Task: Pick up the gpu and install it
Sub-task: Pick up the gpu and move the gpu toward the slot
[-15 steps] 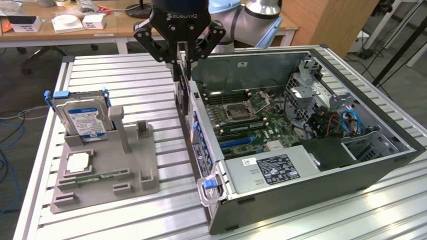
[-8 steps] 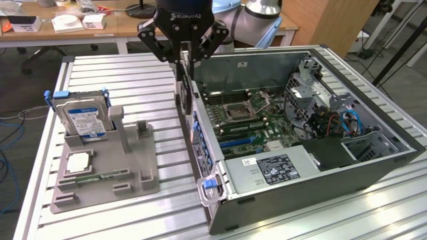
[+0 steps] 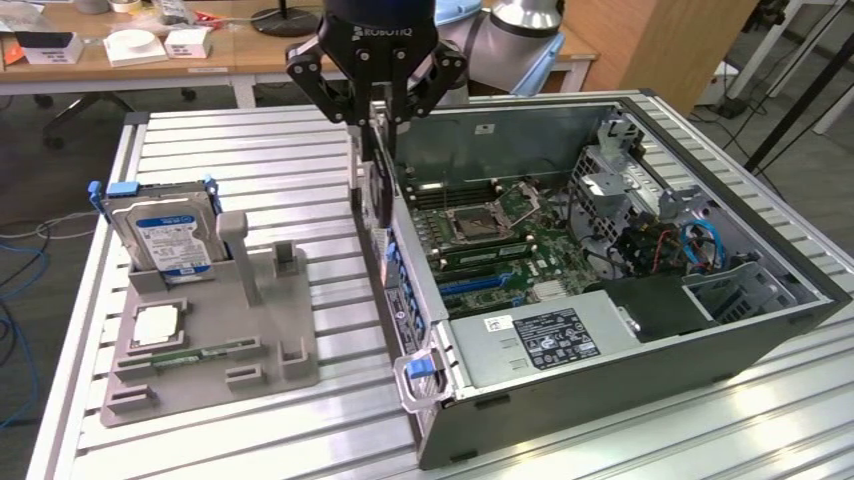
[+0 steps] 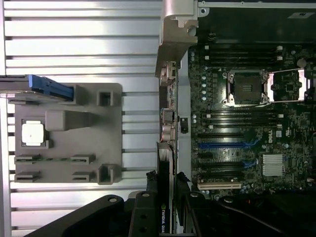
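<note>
Gpu (image 3: 383, 185) hangs edge-down, pinched in the claw (image 3: 379, 118).

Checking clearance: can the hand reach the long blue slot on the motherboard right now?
Likely yes: the case lies open, nothing covers the long blue slot, and the hand holds the gpu upright at the case's edge.

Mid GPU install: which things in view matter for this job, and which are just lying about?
For the job: gripper, shut on the gpu; open computer case; motherboard.
Lying about: hard drive, processor chip, memory stick, all on the gray holder.
</note>
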Motion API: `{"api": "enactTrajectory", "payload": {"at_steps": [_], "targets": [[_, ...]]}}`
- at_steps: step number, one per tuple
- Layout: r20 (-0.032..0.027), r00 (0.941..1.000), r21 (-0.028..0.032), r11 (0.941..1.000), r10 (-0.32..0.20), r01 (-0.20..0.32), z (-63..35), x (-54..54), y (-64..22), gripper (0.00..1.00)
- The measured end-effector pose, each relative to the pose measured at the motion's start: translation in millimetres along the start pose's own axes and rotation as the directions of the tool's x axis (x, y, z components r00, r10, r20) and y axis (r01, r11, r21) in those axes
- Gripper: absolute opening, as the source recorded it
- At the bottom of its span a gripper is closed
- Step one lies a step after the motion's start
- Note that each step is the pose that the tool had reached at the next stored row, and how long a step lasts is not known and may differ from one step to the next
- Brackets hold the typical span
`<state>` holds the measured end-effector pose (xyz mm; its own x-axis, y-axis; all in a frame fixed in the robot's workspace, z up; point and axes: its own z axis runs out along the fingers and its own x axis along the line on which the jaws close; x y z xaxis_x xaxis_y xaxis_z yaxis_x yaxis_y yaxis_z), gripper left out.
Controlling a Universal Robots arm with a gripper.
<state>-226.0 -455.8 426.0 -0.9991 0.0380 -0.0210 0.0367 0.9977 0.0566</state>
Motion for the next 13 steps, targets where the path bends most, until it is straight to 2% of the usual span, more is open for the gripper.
{"api": "enactTrajectory", "payload": {"at_steps": [13], "targets": [[-0.0002, 1.0000, -0.0009, 1.0000, -0.004, 0.004, 0.3, -11.2, 0.4, 0.26]]}}
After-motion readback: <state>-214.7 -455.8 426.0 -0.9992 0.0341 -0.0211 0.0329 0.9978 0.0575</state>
